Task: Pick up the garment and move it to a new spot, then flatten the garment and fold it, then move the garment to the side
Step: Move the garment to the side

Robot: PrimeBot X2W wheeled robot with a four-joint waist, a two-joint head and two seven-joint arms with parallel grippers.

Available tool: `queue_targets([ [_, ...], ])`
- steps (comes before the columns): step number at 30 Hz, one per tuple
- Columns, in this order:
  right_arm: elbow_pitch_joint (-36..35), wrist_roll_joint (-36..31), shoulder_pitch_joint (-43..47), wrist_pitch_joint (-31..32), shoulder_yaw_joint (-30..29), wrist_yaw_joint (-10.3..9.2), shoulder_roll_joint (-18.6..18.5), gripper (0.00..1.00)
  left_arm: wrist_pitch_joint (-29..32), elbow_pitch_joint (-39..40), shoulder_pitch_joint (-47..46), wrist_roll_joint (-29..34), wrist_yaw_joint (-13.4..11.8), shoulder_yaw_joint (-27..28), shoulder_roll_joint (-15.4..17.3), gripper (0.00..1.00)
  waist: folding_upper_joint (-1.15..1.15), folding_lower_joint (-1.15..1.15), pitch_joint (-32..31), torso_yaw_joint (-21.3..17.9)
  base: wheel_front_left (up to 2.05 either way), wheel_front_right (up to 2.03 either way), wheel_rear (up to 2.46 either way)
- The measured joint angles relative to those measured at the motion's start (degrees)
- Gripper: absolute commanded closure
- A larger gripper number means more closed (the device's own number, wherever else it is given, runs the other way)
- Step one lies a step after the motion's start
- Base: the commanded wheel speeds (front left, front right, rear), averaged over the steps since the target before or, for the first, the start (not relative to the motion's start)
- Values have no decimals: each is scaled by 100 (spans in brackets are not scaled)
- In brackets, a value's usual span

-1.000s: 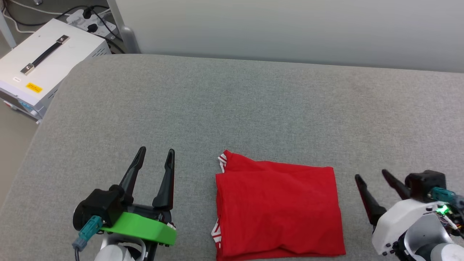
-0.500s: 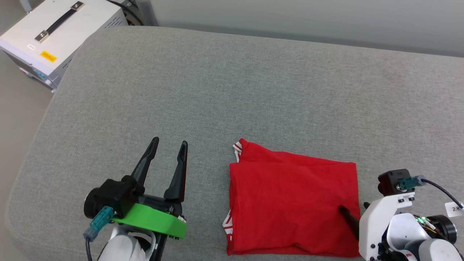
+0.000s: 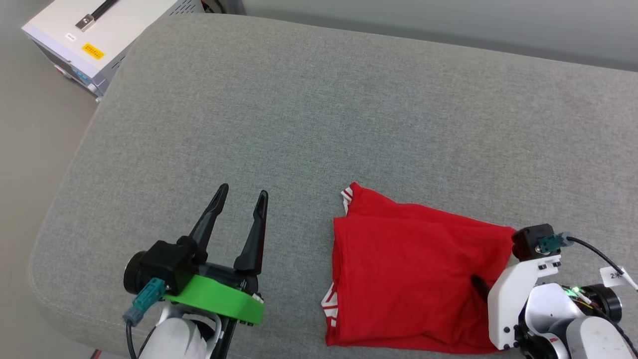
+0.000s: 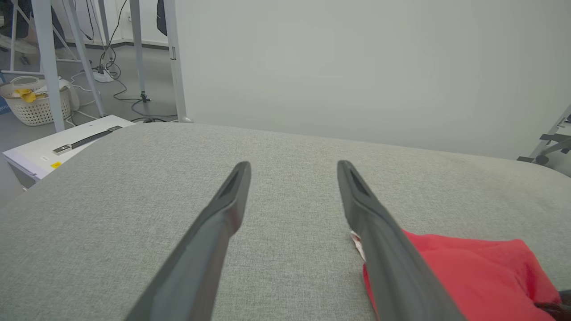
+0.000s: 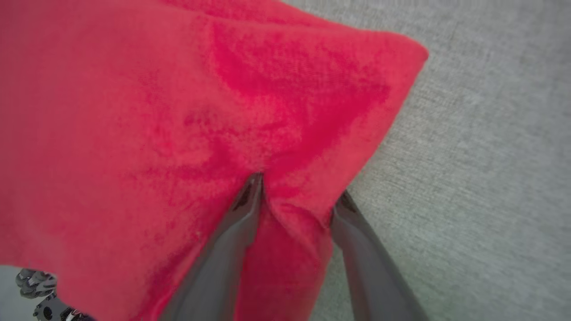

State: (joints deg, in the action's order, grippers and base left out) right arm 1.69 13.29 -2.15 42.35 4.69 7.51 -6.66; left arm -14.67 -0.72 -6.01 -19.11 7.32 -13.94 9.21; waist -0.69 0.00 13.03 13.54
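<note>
The garment point(image 3: 413, 279) lies folded into a red rectangle on the grey cushion, with white-and-red trim showing at its left corners. My right gripper point(image 3: 481, 284) points down onto its right edge, one dark finger on the cloth. In the right wrist view my right gripper point(image 5: 298, 187) straddles a raised fold of the garment point(image 5: 178, 111). Its fingers are still apart, and the right one is at the cloth's edge. My left gripper point(image 3: 244, 190) stands open and empty left of the garment, apart from it. The left wrist view shows my left gripper point(image 4: 292, 165) with the garment point(image 4: 468, 272) at the lower right.
The grey cushion point(image 3: 319, 124) stretches wide behind the garment; its rounded left edge drops to the floor. A white box with a black handle point(image 3: 99, 35) stands off the far left corner. A pale wall rises behind. A laundry basket point(image 4: 33, 104) sits on the floor far left.
The head camera has shifted. My right gripper has swung from beside the garment down onto its right edge, and its fingers have narrowed around a fold. The left gripper has kept its pose.
</note>
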Motion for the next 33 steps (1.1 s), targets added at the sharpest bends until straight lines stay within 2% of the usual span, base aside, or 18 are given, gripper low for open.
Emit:
queue_targets([
  [7,71,-103,-111,-387,235,3,-124,100,0,-2,-2,0,-1,-38,31,0,0,0,-120,-124,0,0,0],
  [12,-190,-411,-219,-680,583,8,-514,100,0,57,12,-53,0,51,20,0,0,0,-225,-343,0,0,0],
  [15,-424,-581,-324,-679,812,7,-920,100,0,91,32,-42,-1,36,43,0,0,0,-275,-525,0,0,0],
  [23,-892,-730,-942,-541,1479,4,-2319,100,0,130,20,52,0,-225,185,0,0,0,-277,-1213,0,0,0],
  [28,-878,-583,-1365,-568,1834,4,-3118,100,0,218,-115,120,0,-319,256,0,0,0,-152,-1718,0,0,0],
  [33,-521,-385,-1876,-800,2040,8,-3750,100,0,282,-310,209,0,-407,511,0,0,0,52,-2263,0,0,0],
])
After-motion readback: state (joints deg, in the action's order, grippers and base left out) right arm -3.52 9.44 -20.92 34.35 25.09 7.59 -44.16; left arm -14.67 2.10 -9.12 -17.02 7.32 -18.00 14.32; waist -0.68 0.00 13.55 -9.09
